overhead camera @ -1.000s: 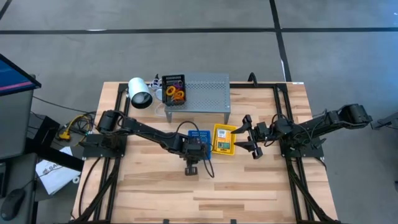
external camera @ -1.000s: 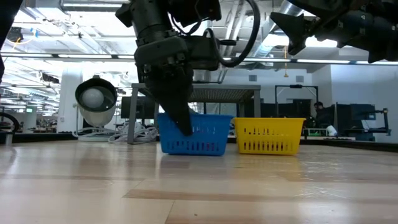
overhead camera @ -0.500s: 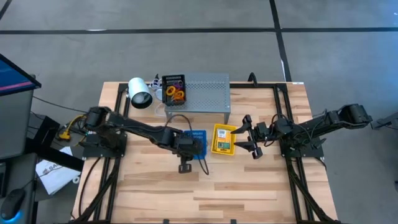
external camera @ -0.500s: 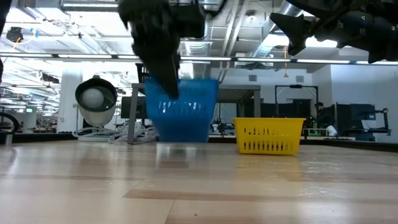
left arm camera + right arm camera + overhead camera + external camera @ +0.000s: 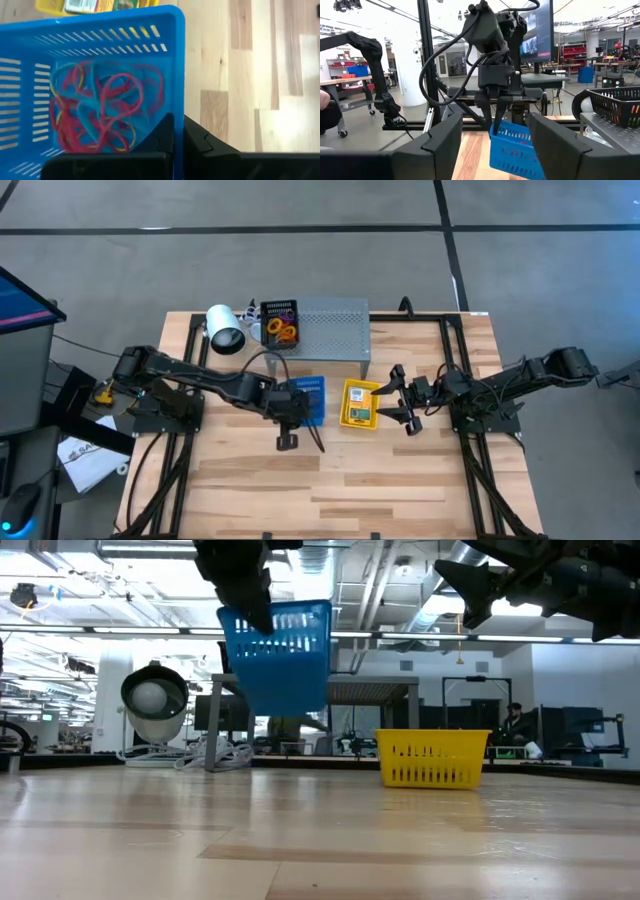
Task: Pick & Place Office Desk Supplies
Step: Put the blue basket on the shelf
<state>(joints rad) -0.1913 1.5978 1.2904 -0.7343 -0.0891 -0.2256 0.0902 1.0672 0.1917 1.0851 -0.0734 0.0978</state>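
Blue basket (image 5: 277,652) of rubber bands (image 5: 97,112) clenched by its rim in my left end effector (image 5: 287,406), lifted off the worktop (image 5: 400,480), yellow basket (image 5: 360,404) to its right, my right end effector (image 5: 398,400) spread wide, holding nothing.

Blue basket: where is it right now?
The blue basket hangs off the table, gripped at its rim by the left gripper. In the high view it sits just left of the yellow basket, before the grey shelf.

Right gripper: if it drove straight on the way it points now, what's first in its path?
Probably the left gripper, which holds the blue basket up off the table: the right wrist view frames it between the right gripper's open fingers. Depth is unclear.
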